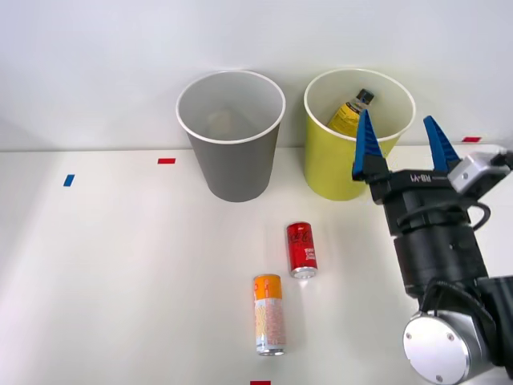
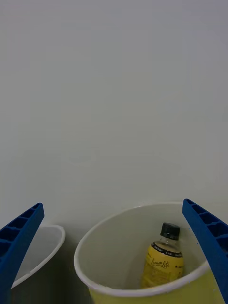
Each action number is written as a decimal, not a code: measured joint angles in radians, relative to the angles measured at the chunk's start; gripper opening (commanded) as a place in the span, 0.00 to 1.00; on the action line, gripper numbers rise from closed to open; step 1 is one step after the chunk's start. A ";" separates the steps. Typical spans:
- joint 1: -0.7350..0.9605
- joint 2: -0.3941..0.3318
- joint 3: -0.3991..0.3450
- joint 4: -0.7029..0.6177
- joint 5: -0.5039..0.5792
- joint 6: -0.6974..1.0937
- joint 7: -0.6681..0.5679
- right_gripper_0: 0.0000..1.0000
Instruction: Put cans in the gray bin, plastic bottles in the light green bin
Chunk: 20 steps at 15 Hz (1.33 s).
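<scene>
Two cans lie on the white table: a red can (image 1: 302, 249) and, nearer me, a taller can with an orange top and pale body (image 1: 268, 314). At the back stand the gray bin (image 1: 231, 136) and, to its right, the light green bin (image 1: 353, 136) (image 2: 142, 266). Inside the green bin leans a plastic bottle with a yellow label and black cap (image 1: 350, 112) (image 2: 163, 259). My right gripper (image 1: 403, 140) (image 2: 114, 251) is open and holds nothing, raised in front of the green bin's right side.
Small red tape marks (image 1: 166, 160) and a blue mark (image 1: 69, 180) lie on the table. A plain wall rises right behind the bins. Open table stretches to the left of the cans.
</scene>
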 measured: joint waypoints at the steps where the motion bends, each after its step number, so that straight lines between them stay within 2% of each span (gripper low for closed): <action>1: 0.045 -0.007 0.020 -0.001 0.004 -0.039 0.001 1.00; 13: 0.380 -0.060 0.133 0.004 0.064 -0.286 0.002 1.00; 15: 0.388 -0.063 0.145 0.058 0.080 -0.373 0.000 1.00; 17: 0.366 -0.059 0.153 0.179 0.110 -0.481 -0.004 1.00; 20: 0.352 -0.079 0.158 0.254 0.124 -0.533 -0.006 1.00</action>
